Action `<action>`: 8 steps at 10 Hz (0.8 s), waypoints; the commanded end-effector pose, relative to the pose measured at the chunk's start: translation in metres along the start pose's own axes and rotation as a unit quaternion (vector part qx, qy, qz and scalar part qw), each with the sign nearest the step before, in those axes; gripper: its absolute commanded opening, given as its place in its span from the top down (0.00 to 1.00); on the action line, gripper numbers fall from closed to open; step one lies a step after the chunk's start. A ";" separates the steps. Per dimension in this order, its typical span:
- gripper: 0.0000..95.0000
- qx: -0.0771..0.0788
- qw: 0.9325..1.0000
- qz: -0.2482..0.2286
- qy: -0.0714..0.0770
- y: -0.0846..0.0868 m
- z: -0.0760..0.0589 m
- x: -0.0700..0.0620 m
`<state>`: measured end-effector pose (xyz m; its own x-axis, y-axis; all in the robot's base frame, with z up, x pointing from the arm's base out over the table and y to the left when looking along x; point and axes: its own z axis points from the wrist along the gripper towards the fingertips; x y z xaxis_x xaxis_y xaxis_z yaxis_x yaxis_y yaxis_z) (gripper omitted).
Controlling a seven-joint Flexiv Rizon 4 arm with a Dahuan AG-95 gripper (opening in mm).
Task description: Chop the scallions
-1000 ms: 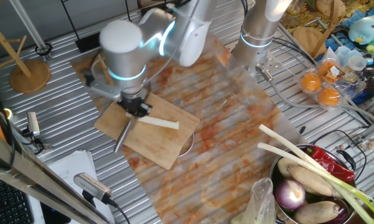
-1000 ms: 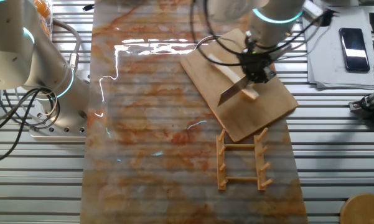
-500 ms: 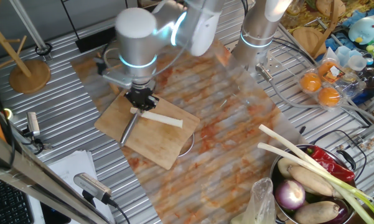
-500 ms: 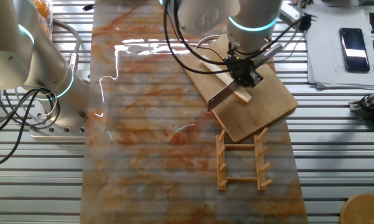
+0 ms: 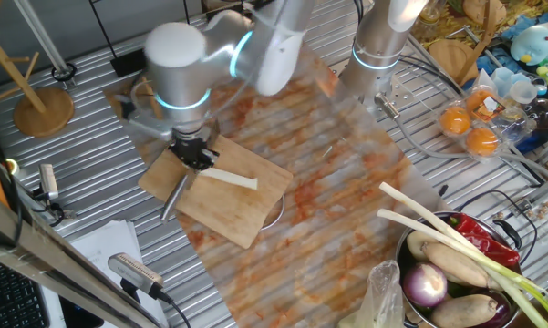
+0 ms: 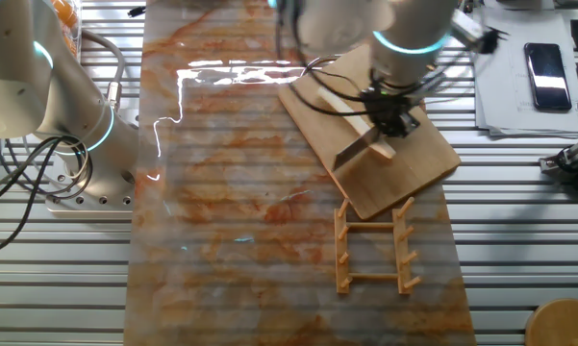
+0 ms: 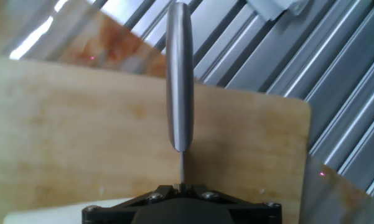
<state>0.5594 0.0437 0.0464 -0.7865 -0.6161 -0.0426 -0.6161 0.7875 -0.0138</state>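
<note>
Now, in one fixed view, the gripper [image 5: 193,155] is sitting left of centre, clamped on a knife [image 5: 177,191] whose handle is slanting down toward the lower left across the wooden cutting board [image 5: 228,214]. The scallion [image 5: 230,178], one pale stick, is lying on the board just right of the fingers, its near end under the tool, likely so the blade can come down across it. At lower right a bowl [image 5: 419,239] is holding vegetables and long green-leaved stalks [image 5: 456,239], well apart from the action.

Over in the other fixed view, the gripper [image 6: 389,113] is working in the upper right, the knife [image 6: 361,146] angling down-left, and the scallion [image 6: 348,108] is running diagonally across the board [image 6: 414,163]. Below the board, a small wooden rack [image 6: 373,245] is lying flat.

In the hand view, the knife's handle is pointing straight up the frame, seen edge-on, its base pinched between the closed fingers at the bottom edge. The board [image 7: 62,124] is filling the background; a sliver of pale stalk seems to be peeking at lower left, though that is hard to confirm.
</note>
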 end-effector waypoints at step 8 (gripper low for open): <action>1.00 -0.013 0.999 0.006 0.033 -0.007 0.043 -0.042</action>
<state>0.6033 0.0660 0.0406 -0.7960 -0.6048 0.0231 -0.6043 0.7963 0.0249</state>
